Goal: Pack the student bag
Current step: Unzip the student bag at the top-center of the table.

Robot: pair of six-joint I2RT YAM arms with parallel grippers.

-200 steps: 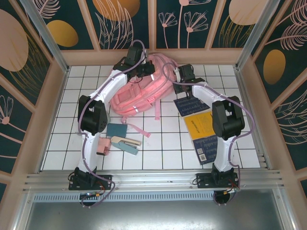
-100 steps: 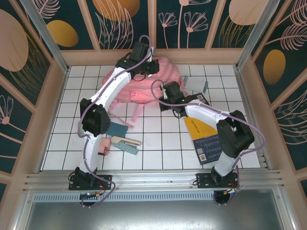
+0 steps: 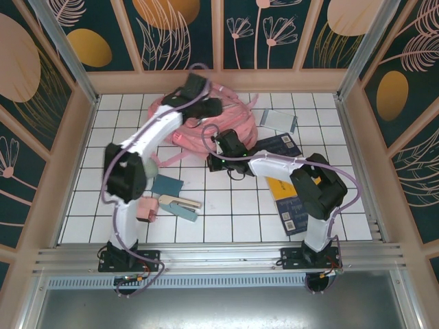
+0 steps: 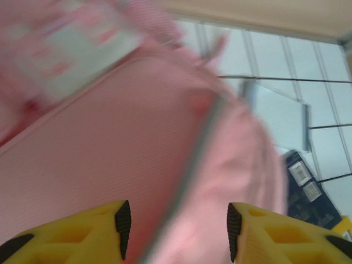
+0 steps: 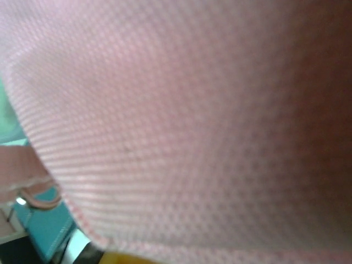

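Student bag (image 3: pixel 236 116) lies left-to-right at the far middle of the desk (image 3: pixel 206 219). Left pincer (image 4: pixel 177 225) hangs just over it, spread wide. Right pincer (image 3: pixel 217 157) is against its near side; I cannot tell its grip.

White gridded tile floor (image 3: pixel 226 205) — dark teal walls (image 3: pixel 182 41) with peach leaf motifs, wood-framed.
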